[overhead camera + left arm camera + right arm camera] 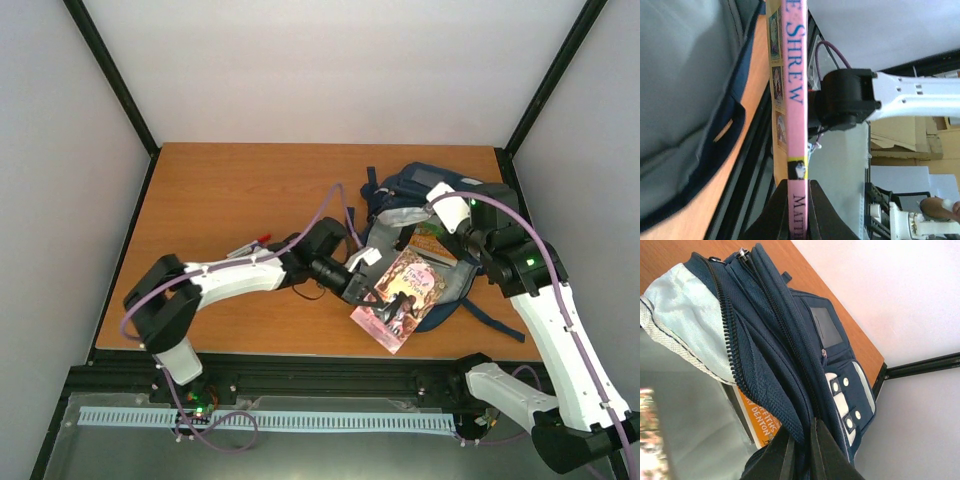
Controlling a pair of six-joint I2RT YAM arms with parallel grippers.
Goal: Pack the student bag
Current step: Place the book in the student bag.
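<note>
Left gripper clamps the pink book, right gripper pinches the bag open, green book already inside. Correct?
One slip: the student bag holds an orange book, not green; the right wrist view shows it. The left gripper does clamp the pink book; the right gripper does pinch the bag open.

The wooden table [220, 190] carries the student bag [415, 181] and a red-tipped pen [250, 246].

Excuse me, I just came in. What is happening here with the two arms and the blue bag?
The robot is packing the student bag. The right tool is shut on the bag's zipped edge and lifts it open. The left tool grips a pink book by its spine at the bag's mouth, not yet inside. An orange book already lies in the bag.
</note>
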